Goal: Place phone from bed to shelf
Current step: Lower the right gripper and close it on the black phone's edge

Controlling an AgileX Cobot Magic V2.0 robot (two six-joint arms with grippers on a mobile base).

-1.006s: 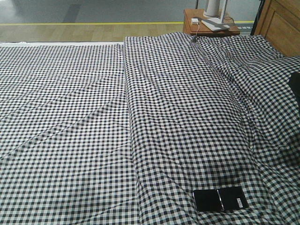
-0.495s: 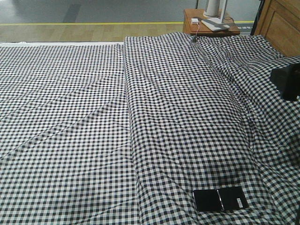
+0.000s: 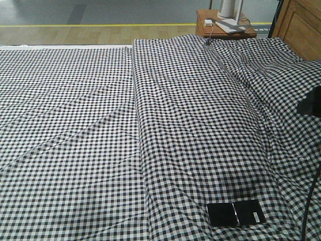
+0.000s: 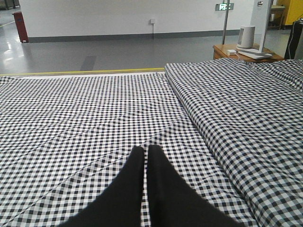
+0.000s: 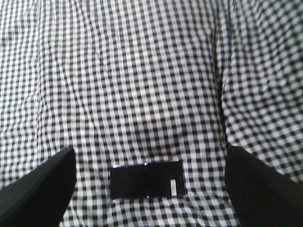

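Black phone [image 3: 235,213] unmoved, right arm [image 3: 312,101] lower

surface: bed [image 3: 75,130], black-and-white gingham cloth, lightly creased | lying on it: phone [image 3: 235,214], black, opened flat, at 5 o'clock in the front view | white sticker [image 3: 258,217] at its 3 o'clock end

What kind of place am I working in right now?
Probably a mock bedroom set up inside a large hall: a wide gingham-covered bed with a wooden headboard and a small nightstand, but open grey floor with a yellow line beyond it.
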